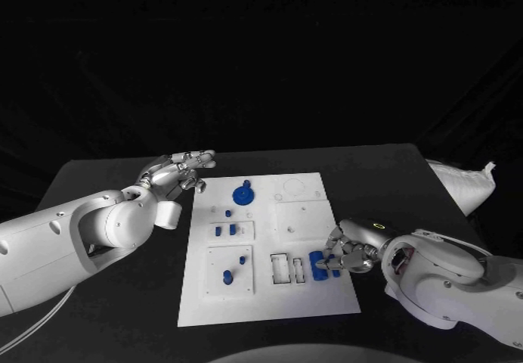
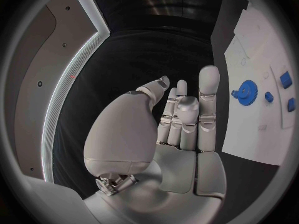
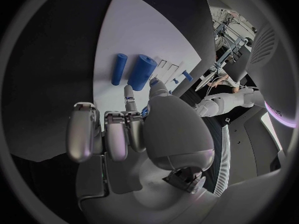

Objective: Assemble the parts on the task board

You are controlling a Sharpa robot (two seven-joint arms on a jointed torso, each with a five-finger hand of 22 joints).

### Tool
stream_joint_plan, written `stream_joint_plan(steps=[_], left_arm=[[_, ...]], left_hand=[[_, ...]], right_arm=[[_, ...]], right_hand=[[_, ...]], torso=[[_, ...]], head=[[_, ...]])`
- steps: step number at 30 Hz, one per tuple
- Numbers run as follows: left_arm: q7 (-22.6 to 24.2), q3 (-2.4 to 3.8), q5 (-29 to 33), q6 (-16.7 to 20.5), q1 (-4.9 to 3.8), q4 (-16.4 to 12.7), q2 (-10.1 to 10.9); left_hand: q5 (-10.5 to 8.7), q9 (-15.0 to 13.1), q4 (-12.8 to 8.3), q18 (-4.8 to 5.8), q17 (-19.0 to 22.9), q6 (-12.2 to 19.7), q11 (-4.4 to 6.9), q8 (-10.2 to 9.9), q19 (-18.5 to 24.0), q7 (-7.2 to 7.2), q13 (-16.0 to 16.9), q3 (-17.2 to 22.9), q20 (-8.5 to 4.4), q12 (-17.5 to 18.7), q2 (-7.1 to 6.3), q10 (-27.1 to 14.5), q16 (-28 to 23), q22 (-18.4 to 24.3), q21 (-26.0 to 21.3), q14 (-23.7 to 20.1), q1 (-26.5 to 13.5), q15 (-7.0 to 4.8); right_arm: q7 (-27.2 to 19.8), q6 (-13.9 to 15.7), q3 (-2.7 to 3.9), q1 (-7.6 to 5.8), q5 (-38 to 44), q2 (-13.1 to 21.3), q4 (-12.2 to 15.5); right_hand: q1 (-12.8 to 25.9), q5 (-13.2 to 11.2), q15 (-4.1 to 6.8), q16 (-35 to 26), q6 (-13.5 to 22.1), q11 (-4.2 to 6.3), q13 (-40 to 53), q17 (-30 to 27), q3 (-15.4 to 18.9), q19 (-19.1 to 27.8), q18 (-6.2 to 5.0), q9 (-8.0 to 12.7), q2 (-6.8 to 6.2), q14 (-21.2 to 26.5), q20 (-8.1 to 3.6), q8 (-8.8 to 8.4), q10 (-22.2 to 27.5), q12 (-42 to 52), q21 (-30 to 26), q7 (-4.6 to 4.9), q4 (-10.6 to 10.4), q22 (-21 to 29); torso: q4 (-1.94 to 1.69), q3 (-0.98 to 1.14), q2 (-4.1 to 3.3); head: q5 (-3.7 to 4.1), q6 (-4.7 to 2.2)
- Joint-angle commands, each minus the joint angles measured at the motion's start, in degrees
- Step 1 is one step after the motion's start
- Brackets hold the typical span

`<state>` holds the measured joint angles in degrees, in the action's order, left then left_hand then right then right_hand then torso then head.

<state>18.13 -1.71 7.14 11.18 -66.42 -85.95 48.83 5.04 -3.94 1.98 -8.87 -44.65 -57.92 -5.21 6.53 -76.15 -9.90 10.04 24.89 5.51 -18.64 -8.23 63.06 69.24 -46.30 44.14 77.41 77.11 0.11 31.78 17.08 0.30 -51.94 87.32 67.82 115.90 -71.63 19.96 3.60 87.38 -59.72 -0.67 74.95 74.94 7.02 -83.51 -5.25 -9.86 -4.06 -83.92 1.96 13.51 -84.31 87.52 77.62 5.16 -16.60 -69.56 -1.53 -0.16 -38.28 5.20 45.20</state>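
My right robot hand (image 1: 347,253) is the near one. Its fingers are bent over two blue parts (image 1: 320,266) at the task board's (image 1: 316,302) right edge, and I cannot tell if it holds one. The parts' long sides point toward the table's far edge. My left robot hand (image 1: 177,173) hangs open beside the board's far left corner.

A robotics lab is indicated: matte black table (image 1: 131,170), black backdrop, white plastic task board (image 1: 267,249) laid flat.

Blue parts (image 1: 244,196) on white task board (image 1: 267,299)
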Motion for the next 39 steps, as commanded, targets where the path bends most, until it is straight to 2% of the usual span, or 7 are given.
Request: stream_joint_plan(steps=[1, 13, 21, 28, 32, 35, 39], left_arm=[[0.28, 0.02, -0.17, -0.78, -0.03, -0.2, 0.05], [0.14, 0.02, -0.17, -0.78, -0.03, -0.53, 0.44], [0.06, 0.02, -0.17, -0.82, -0.03, -0.66, 0.63], [0.04, 0.02, -0.17, -0.84, -0.03, -0.73, 0.73], [0.05, 0.02, -0.17, -0.86, -0.03, -0.78, 0.78], [0.06, 0.02, -0.17, -0.86, -0.03, -0.79, 0.8], [0.06, 0.02, -0.17, -0.87, -0.03, -0.8, 0.83]], left_hand=[[0.06, 0.03, -0.07, -0.42, 0.0, 0.38, -0.14, 0.36, 0.15, -0.15, 0.05, -0.33, 0.35, -0.19, 0.47, -0.4, -0.16, -0.05, -0.19, -0.28, -0.22, 0.23], [0.06, 0.03, -0.07, -0.42, 0.0, 0.38, -0.14, 0.36, 0.15, -0.15, 0.05, -0.33, 0.35, -0.19, 0.47, -0.4, -0.16, -0.05, -0.19, -0.28, -0.22, 0.23], [0.06, 0.03, -0.07, -0.42, 0.0, 0.38, -0.14, 0.36, 0.15, -0.15, 0.05, -0.33, 0.35, -0.19, 0.47, -0.4, -0.16, -0.05, -0.19, -0.28, -0.22, 0.23], [0.06, 0.03, -0.07, -0.42, 0.0, 0.38, -0.14, 0.36, 0.15, -0.15, 0.05, -0.33, 0.35, -0.19, 0.47, -0.4, -0.16, -0.05, -0.19, -0.28, -0.22, 0.23], [0.06, 0.03, -0.07, -0.42, 0.0, 0.38, -0.14, 0.36, 0.15, -0.15, 0.05, -0.33, 0.35, -0.19, 0.47, -0.4, -0.16, -0.05, -0.19, -0.28, -0.22, 0.23], [0.06, 0.03, -0.07, -0.42, 0.0, 0.38, -0.14, 0.36, 0.15, -0.15, 0.05, -0.33, 0.35, -0.19, 0.47, -0.4, -0.16, -0.05, -0.19, -0.28, -0.22, 0.23], [0.06, 0.02, -0.06, -0.45, 0.14, 0.41, -0.15, 0.41, 0.21, -0.15, 0.09, -0.4, 0.38, -0.36, 0.46, -0.53, -0.18, 0.07, -0.34, -0.33, -0.27, 0.24]], right_arm=[[1.3, -1.68, -0.01, 0.25, 2.79, -0.6, -0.32], [1.74, -4.36, -0.01, 1.65, 4.67, -3.39, -2.79], [1.89, -4.1, 0.0, 2.97, 5.17, -5.48, -4.11], [1.8, -0.12, 0.01, 3.24, 5.11, -5.81, -3.85], [1.45, 3.89, 0.05, 3.29, 4.53, -5.43, -3.0], [0.95, 7.09, 0.26, 3.27, 3.36, -4.68, -1.81], [0.38, 9.97, 0.72, 2.98, 0.73, -3.8, -0.28]], right_hand=[[0.0, 0.2, 0.03, 0.29, 0.37, 0.11, 12.51, 9.61, 0.36, -1.21, 1.16, -0.13, 0.51, -5.1, 0.06, 0.3, -4.33, 0.2, 0.24, 0.09, -0.01, -0.08], [0.74, -0.81, 0.03, 0.35, 0.79, 0.12, 12.31, 9.72, 0.98, -1.15, 1.16, -0.68, 1.03, -5.1, 0.07, 0.86, -4.16, -0.04, 0.3, 0.07, -0.01, -0.16], [0.24, -0.81, 0.24, 0.38, -0.2, 0.44, 12.29, 9.8, 1.01, -1.13, 1.18, -1.62, 2.16, -5.08, -0.02, 2.18, -4.11, -0.13, 0.46, -0.35, 0.19, -0.41], [-0.7, 1.19, 0.84, 0.5, -1.97, 1.19, 12.64, 10.1, 0.86, -1.22, 1.25, -3.15, 3.9, -5.13, -0.51, 3.96, -4.32, 0.12, 0.79, -1.23, 0.32, -0.91], [-1.67, 3.2, 1.3, 0.57, -2.83, 1.74, 12.9, 10.27, 0.72, -1.31, 1.3, -4.17, 4.54, -5.16, -0.92, 4.9, -4.47, 0.32, 0.99, -1.85, 0.53, -1.23], [-2.32, 4.57, 1.56, 0.64, -2.97, 2.02, 13.07, 10.45, 0.62, -1.38, 1.35, -4.77, 4.85, -5.19, -1.18, 5.27, -4.58, 0.46, 1.14, -2.13, 0.62, -1.46], [-2.63, 5.35, 1.66, 0.65, -2.86, 2.11, 13.21, 10.48, 0.61, -1.41, 1.37, -5.1, 4.96, -5.2, -1.3, 5.37, -4.66, 0.58, 1.18, -2.21, 0.64, -1.52]], torso=[[-0.04, -0.05, -0.06], [-0.07, -0.03, 0.01], [-0.13, -0.04, 0.08], [0.01, 0.0, 0.08], [0.0, 0.01, 0.11], [-0.07, -0.02, 0.19], [-0.09, -0.02, 0.17]], head=[[-0.15, 0.21], [-0.63, 0.71], [-0.75, 0.91], [-0.85, 0.77], [-0.83, 0.73], [-0.79, 0.74], [-0.74, 0.58]])
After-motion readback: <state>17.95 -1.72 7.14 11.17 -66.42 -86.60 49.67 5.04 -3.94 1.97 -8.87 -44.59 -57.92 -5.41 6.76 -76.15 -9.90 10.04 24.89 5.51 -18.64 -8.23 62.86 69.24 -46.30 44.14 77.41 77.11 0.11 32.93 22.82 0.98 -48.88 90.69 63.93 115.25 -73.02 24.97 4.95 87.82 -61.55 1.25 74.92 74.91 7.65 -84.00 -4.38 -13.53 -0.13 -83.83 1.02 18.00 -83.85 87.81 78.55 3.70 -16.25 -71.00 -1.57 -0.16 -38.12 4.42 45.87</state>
